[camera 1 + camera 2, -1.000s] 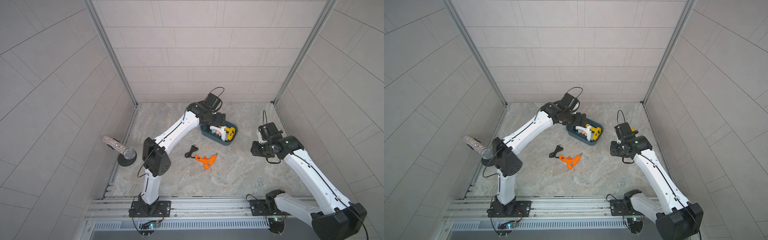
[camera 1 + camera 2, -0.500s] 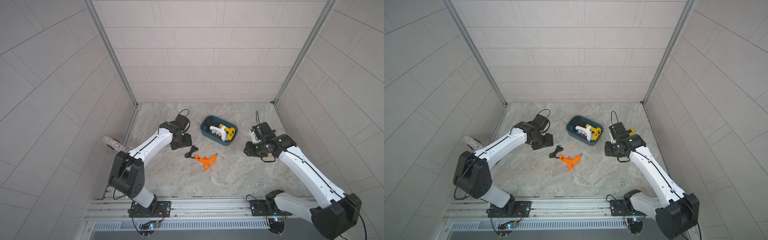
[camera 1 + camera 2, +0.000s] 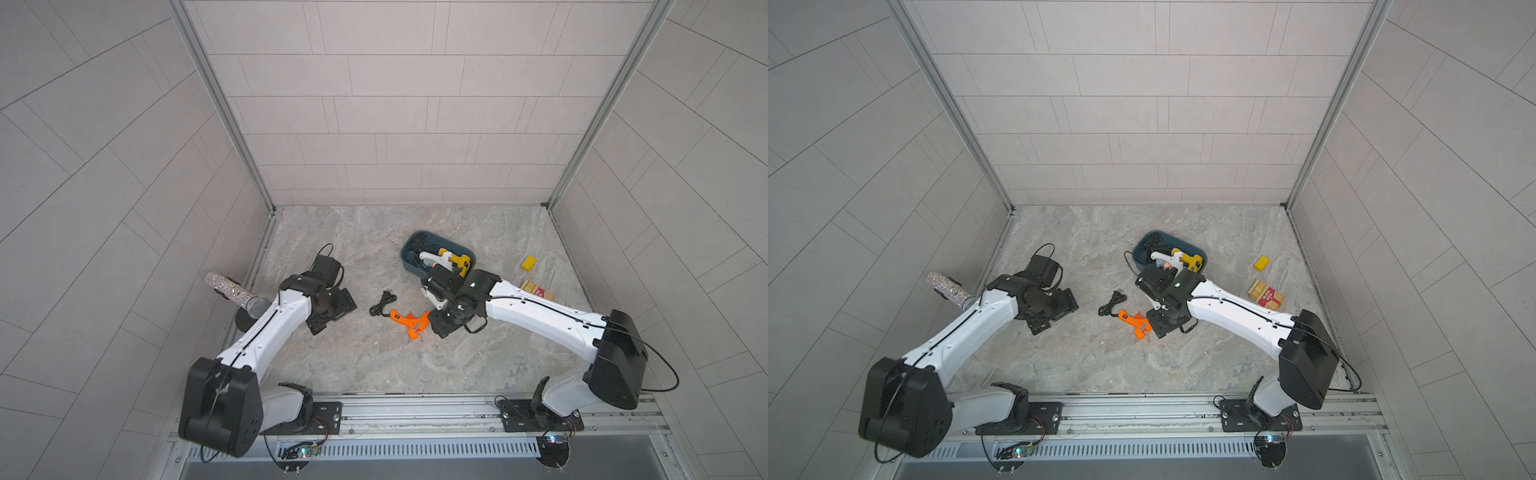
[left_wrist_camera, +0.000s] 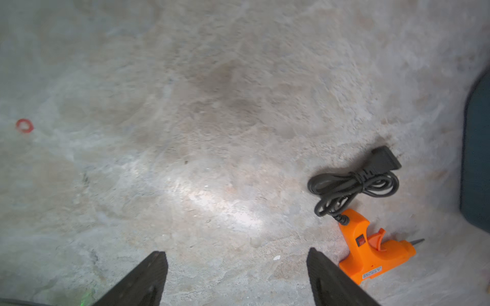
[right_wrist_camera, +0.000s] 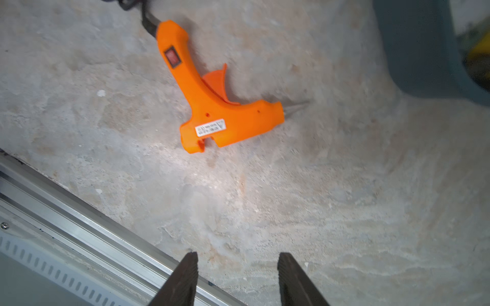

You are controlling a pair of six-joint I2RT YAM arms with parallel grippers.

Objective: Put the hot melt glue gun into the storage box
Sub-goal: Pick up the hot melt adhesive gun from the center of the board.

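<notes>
An orange hot melt glue gun (image 3: 409, 324) (image 3: 1138, 322) lies flat on the marble floor, its coiled black cord (image 3: 381, 303) (image 3: 1111, 303) beside it. The dark teal storage box (image 3: 409, 266) (image 3: 1142, 249) stands just behind, holding a white glue gun (image 3: 434, 258) and a yellow glue gun (image 3: 457, 261). My right gripper (image 3: 441, 329) (image 3: 1160, 326) (image 5: 237, 254) hangs open right beside the orange gun (image 5: 212, 100), nothing between its fingers. My left gripper (image 3: 334, 313) (image 3: 1054, 316) (image 4: 236, 253) is wide open and empty, left of the gun (image 4: 371, 249) and cord (image 4: 352, 185).
A glittery microphone (image 3: 237, 293) (image 3: 948, 289) leans on a stand by the left wall. A yellow block (image 3: 528, 262) and a red box of sticks (image 3: 538, 291) lie at the right. An aluminium rail (image 3: 415, 411) (image 5: 79, 225) runs along the front edge.
My left arm has pulled back from the box to the left side of the floor. My right arm has swung left to the orange gun, and its jaws have opened wider.
</notes>
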